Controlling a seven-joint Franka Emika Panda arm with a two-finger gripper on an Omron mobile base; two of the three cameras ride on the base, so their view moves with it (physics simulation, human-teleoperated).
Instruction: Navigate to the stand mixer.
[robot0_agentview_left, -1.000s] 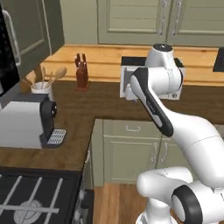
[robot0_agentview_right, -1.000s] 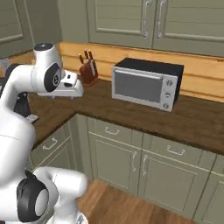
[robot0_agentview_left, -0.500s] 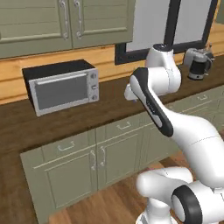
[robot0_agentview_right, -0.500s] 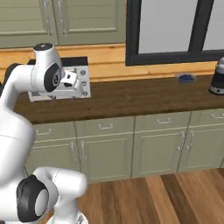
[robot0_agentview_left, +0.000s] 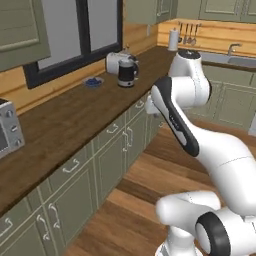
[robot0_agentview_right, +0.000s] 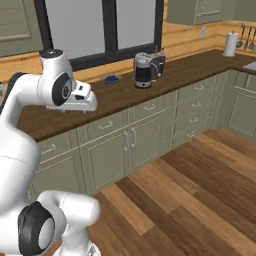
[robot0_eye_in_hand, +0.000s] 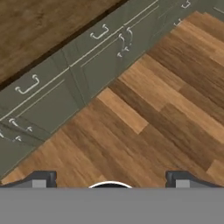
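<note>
In the left base view, a black kettle (robot0_agentview_left: 127, 72) is standing on the dark wooden surface (robot0_agentview_left: 65, 122) under the window, with a small blue dish (robot0_agentview_left: 93, 81) lying just beside it.

In the right base view, the kettle (robot0_agentview_right: 143, 71) is hiding only part of whatever is sitting behind it, but the stand mixer's place cannot be told.

In the hand view, the claw (robot0_eye_in_hand: 109, 179) is hanging wide apart over the plank floor (robot0_eye_in_hand: 148, 113), holding nothing.

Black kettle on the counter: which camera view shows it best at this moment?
The right base view: the black kettle stands clear and near-centre on the wooden counter, beneath the window. The left base view has it smaller and farther off. The hand view looks down at cabinet fronts and floor instead.
</note>
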